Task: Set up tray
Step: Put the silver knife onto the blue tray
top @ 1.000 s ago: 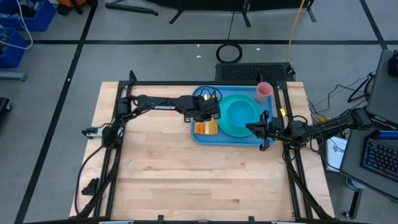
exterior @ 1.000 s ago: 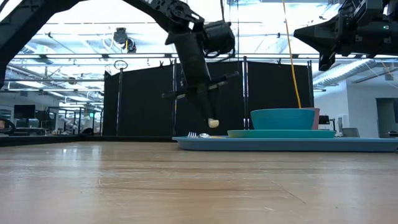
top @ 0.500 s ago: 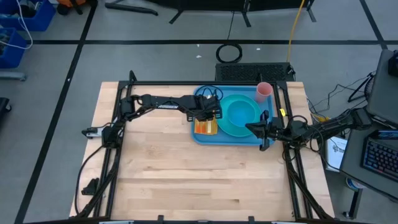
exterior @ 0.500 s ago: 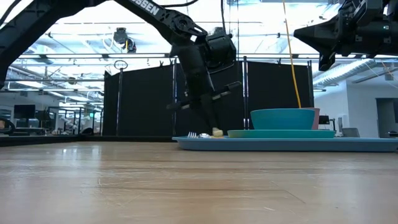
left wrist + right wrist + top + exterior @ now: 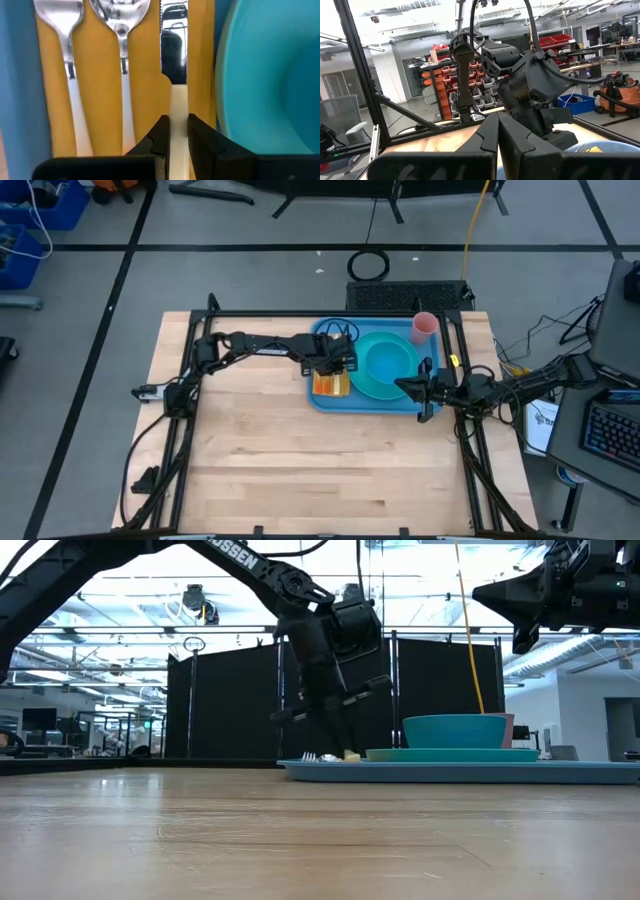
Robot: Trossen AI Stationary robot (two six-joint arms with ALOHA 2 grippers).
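Observation:
The blue tray (image 5: 372,402) lies at the table's far right. On it sit a turquoise plate (image 5: 372,385) with a bowl (image 5: 392,356), a pink cup (image 5: 425,327) and an orange napkin (image 5: 332,386). In the left wrist view a fork (image 5: 64,45), a spoon (image 5: 120,25) and a knife (image 5: 174,45) lie side by side on the napkin (image 5: 100,100), beside the plate (image 5: 265,75). My left gripper (image 5: 178,131) stands low over the napkin, shut on the knife. My right gripper (image 5: 421,390) waits shut above the tray's right edge, raised high (image 5: 520,615). My left gripper pinches the knife's cream handle (image 5: 179,102) between its two fingers, which come from above and lie across it. The knife lies flat along the napkin, between the spoon and the plate, with its blade pointing away from the fingers. Its handle end (image 5: 351,754) is down at tray level.
Bare wooden table (image 5: 300,460) stretches from the tray to the near and left edges. A black frame (image 5: 190,340) borders the table. A black mat (image 5: 405,295) and a coiled cable (image 5: 368,264) lie beyond the far edge.
My left gripper has come down onto the tray, moving slightly toward the far edge. The knife, hanging clear above the tray a second ago, has been lowered with it and now rests on the napkin.

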